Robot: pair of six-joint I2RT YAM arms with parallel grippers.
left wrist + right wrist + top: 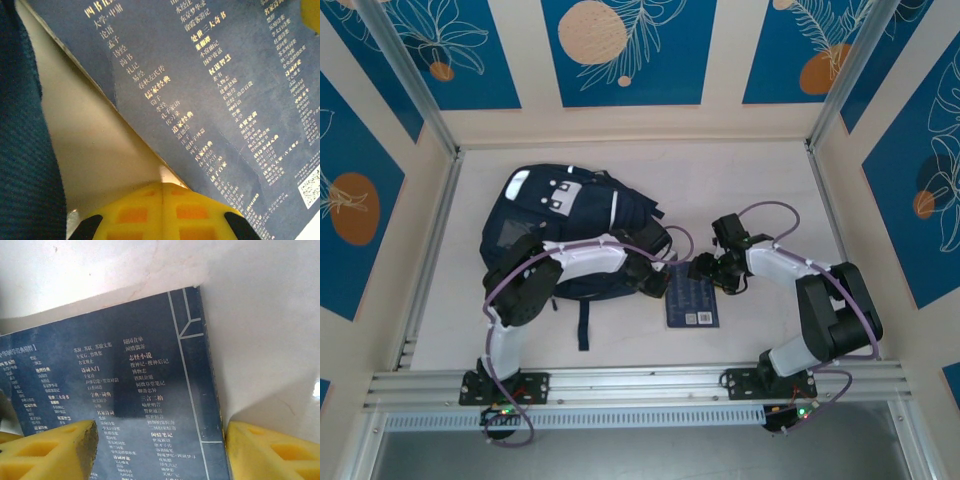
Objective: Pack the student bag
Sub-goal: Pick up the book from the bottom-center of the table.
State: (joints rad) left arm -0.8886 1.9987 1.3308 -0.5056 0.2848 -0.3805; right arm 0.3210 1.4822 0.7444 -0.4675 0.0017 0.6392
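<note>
Student bag (570,235) lay flat, left of centre on the table (770,180). The booklet (692,303) lay just right of it, on the near side.

Left gripper (658,282): fingers together at the booklet's left edge.

Right gripper (708,268): fingers apart, astride its right edge.

We judged the thin cover needed one edge levered up before any pinch.

Cover print: columns of Chinese titles, 论语 and 孟子 among them, plus a QR code (312,185).

Pale cream table (760,170), evenly and softly lit, boxed in at the far edge and both sides by cream walls (728,50). Walls set with blue panels (620,50) of white leaf drawings and orange discs. Aluminium posts (415,85) at the far corners; ribbed aluminium rail (640,385) along the near edge.
</note>
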